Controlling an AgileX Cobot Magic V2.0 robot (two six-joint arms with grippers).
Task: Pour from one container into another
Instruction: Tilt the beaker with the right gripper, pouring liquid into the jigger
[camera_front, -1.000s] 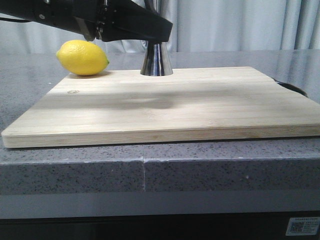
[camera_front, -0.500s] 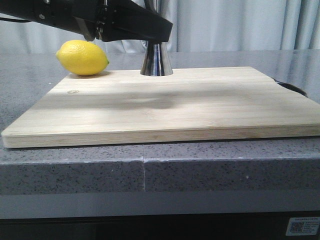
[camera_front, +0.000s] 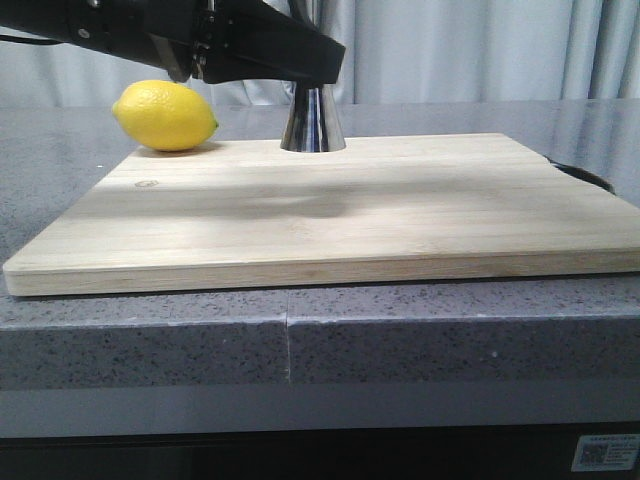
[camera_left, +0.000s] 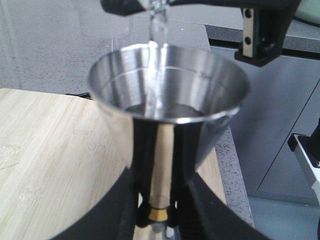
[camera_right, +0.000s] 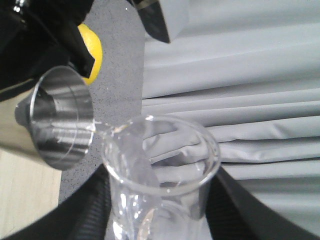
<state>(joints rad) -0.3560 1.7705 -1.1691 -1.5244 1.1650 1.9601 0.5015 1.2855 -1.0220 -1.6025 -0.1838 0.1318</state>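
Grey speckled countertop (camera_front: 150, 330) carries a pale wooden cutting board (camera_front: 330, 215), with pleated grey curtains (camera_front: 480, 50) behind. Above the board your left gripper holds your steel jigger (camera_front: 313, 122), upright; its lower cone and part of its upper cone show in the front view, the rest being covered by a black arm (camera_front: 200, 40) that crosses from the left. A yellow lemon (camera_front: 165, 116) lies to the jigger's left, near it but apart, at the board's far left corner.

In the left wrist view your left gripper (camera_left: 157, 210) is closed narrowly about the jigger (camera_left: 169, 117): its two black fingers (camera_left: 192, 200) flank the lower part of the upper cone and the gold band (camera_left: 157, 214) at the waist. The upper cup faces open toward the camera, and a thin clear stream (camera_left: 156, 60) falls into it from above; a shallow pool of liquid sits at the cup's bottom.

In the right wrist view your right gripper (camera_right: 160, 210) holds the clear glass beaker (camera_right: 160, 175), its black fingers (camera_right: 90, 210) pressed against either side of the glass wall. The beaker is tilted, its pouring lip directed at the rim of the jigger (camera_right: 60, 117), and liquid runs from lip to cup. You cannot tell from these views whether lip and rim touch. The lemon (camera_right: 91, 54) shows just beyond the jigger.
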